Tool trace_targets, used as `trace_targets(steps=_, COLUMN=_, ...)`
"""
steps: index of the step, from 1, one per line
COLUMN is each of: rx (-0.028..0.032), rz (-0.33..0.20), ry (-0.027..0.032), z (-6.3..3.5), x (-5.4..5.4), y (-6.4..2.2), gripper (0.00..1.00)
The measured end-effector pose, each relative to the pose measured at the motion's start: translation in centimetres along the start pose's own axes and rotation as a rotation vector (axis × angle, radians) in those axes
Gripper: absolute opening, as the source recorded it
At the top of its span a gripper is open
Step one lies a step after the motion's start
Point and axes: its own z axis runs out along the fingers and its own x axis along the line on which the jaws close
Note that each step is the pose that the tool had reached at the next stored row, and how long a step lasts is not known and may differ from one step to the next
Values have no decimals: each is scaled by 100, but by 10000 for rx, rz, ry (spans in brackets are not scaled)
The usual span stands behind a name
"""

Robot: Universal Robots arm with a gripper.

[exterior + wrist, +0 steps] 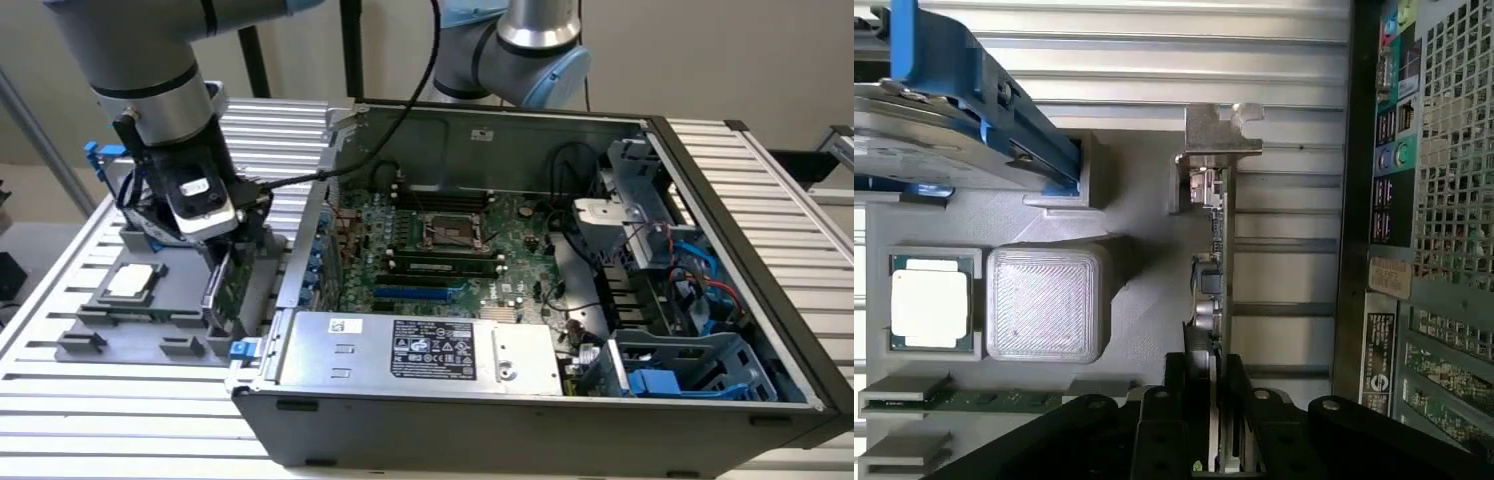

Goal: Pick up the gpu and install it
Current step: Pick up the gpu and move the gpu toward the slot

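gpu (1216, 250) place: stands on its long edge in a slot of the grey parts tray (1144, 200), outside the computer case (534, 420), toward the tabletop (107, 420) edge on the exterior view's left.
Orientation: upright, seen edge-on from the wrist, silver bracket (1219, 130) at the end far from the grip.
Relation to fingers (1176, 385): one on each face of the card, straddling its upper edge at the end opposite the bracket.
Grip state: gripper (1206, 378) drawn in against both faces, apparently clamped on the card, no gap visible.
Seating: cannot tell whether the lower edge is in the slot or just clear of it.
Handling, judged: light, stiff and thin; fragile at the components and the connector edge; likely to twist if pinched at one corner.
Hold, judged: flat faces near the top edge, away from the bracket and the contacts.
Neighbours: square silver chip (929, 305) and hard drive with blue rails (954, 70) in the same tray, apart from the card.
Case: open, motherboard (441, 250) exposed.
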Motion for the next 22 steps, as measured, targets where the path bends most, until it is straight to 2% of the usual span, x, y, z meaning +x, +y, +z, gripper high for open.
trace_targets(steps=14, rx=-1, rz=0, ry=-1, z=-638, x=-24, y=13, gripper=0)
trace_targets(steps=22, rx=0, rz=-1, ry=3, z=-998, x=-152, y=16, gripper=0)
